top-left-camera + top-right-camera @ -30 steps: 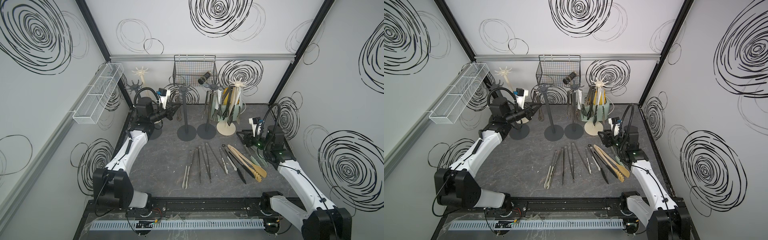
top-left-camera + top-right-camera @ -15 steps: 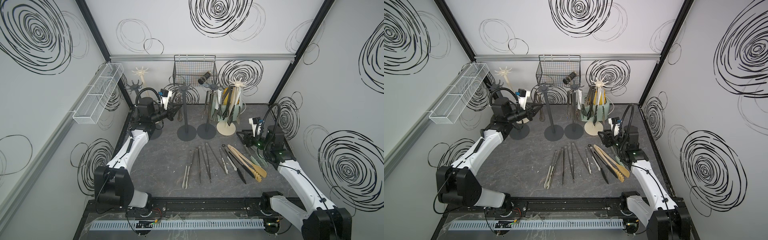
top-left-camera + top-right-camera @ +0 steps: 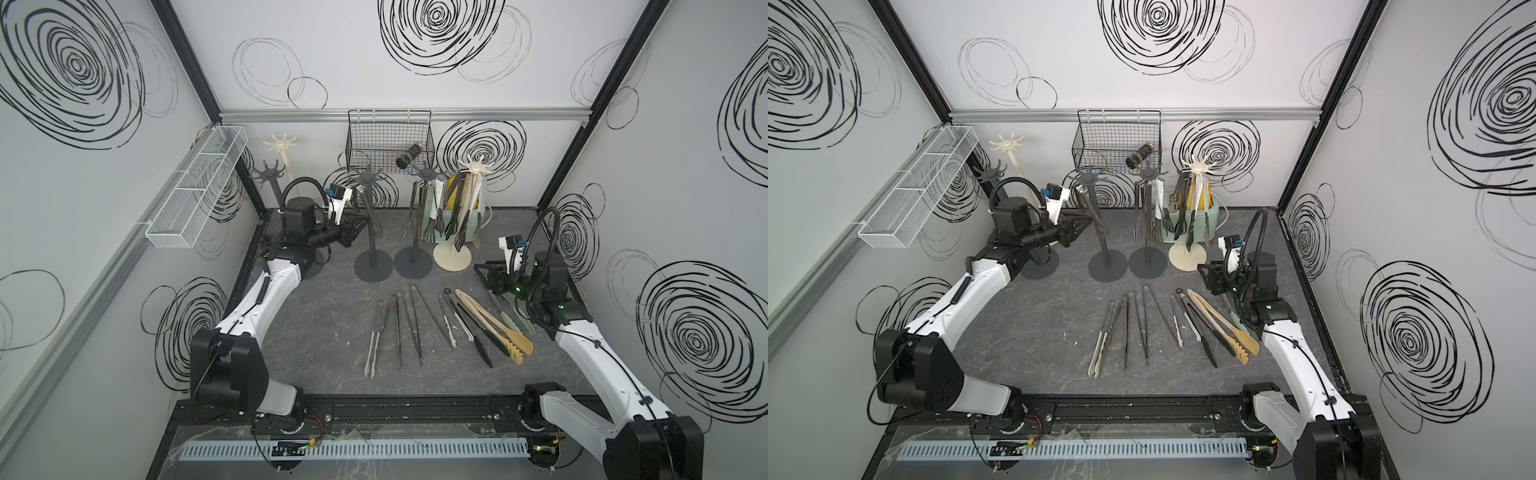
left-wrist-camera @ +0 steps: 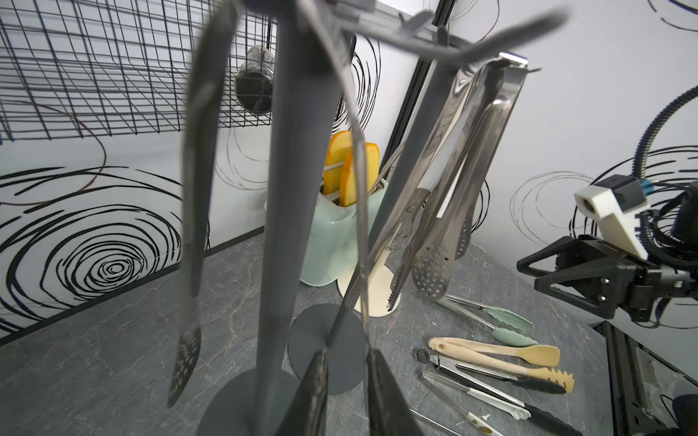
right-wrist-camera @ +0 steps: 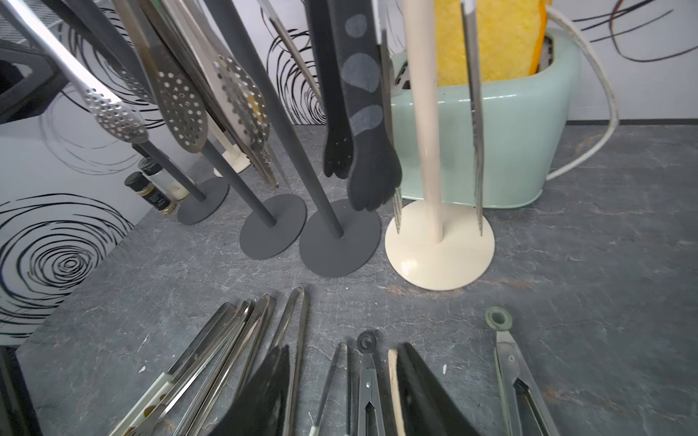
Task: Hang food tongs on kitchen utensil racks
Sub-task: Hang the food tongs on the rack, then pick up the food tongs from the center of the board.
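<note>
Though clamped tight a second ago, now loosened: left jaws slightly apart, with one slim arm of the steel tongs (image 4: 194, 196) running down through the gap, seemingly no longer pinched. Hung by the hinge end from the star crown of the middle dark grey rack (image 3: 373, 269), just ahead of the left arm (image 3: 266, 299), spoon ends dangling and apparently clear of the desk (image 3: 324, 324). Reads as a release straight after hooking, so one more pair to count as hung. Otherwise hardly shifted: same raised reach toward the crown as half a second back.

Right jaws apart on nothing, hovering well above the hinge ends of the loose food tongs (image 3: 1145, 324) lying flat in a row, close to the beige wooden pair (image 4: 536, 355) and the pale green pair (image 4: 513, 338).

Already loaded with several pairs each: neighbouring dark grey rack (image 3: 412, 269) and front cream rack (image 3: 453, 257). Bare so far: back dark rack (image 3: 268, 176) and back cream rack (image 3: 281, 144).

Plenty left to do, with many pairs flat on the desk. Next, probably: draw back gently so as not to knock the fresh pair off its prong, then fetch another.
</note>
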